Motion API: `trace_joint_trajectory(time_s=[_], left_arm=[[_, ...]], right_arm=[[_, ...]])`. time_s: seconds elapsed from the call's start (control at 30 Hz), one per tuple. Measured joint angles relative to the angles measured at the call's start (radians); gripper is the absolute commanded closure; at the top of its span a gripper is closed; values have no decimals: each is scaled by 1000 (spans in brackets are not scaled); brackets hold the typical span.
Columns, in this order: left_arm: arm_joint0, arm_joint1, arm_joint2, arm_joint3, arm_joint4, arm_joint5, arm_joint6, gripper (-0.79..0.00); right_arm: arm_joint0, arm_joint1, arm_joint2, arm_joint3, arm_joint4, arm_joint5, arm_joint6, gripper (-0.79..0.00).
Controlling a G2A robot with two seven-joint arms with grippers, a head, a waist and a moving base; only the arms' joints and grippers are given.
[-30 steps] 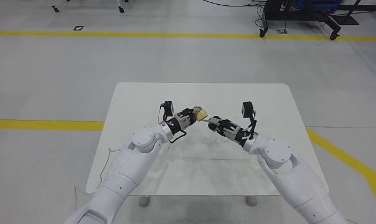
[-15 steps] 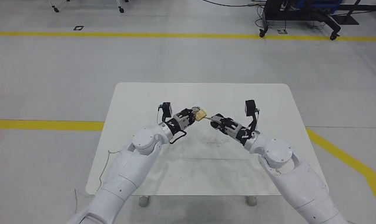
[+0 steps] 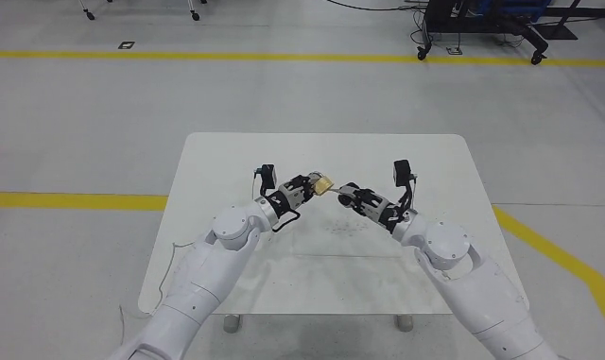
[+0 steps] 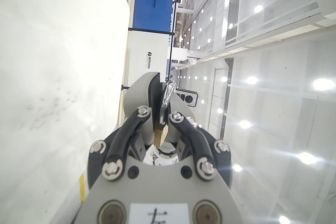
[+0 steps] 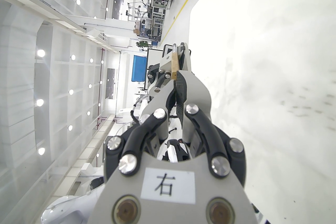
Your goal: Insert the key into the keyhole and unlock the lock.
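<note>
Left fingers point(image 4: 141, 93) grip the brass lock point(image 4: 160, 134); right fingers point(image 5: 195, 88), closed, hold the key, which reaches the lock.

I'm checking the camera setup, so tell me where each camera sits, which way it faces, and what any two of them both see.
Top view: above the arms, looking down at the white table; the left hand and right hand are close together over it.
Left wrist view: on the left wrist, looking along the left hand, which grips the padlock.
Right wrist view: on the right wrist, looking along the right hand toward the padlock.
Shared: all three show the padlock and table.
</note>
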Motion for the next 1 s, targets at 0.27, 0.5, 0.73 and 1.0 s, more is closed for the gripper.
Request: trace_joint_trajectory(time_s=[0.27, 0.5, 0.73, 1.0], left_arm=[[-1, -2, 2, 2, 4, 7, -14, 0], [3, -5, 0, 1, 0, 10, -12, 0], [8, -6, -9, -2, -3, 16, 7, 0], [21, 2, -46, -12, 14, 1, 36, 0]], right_arm=[[3, -6, -6, 2, -11, 10, 3, 0], [9, -12, -21, -4, -23, 23, 11, 0], [1, -14, -7, -2, -9, 2, 10, 0], [-24, -13, 26, -18, 66, -57, 69, 0]])
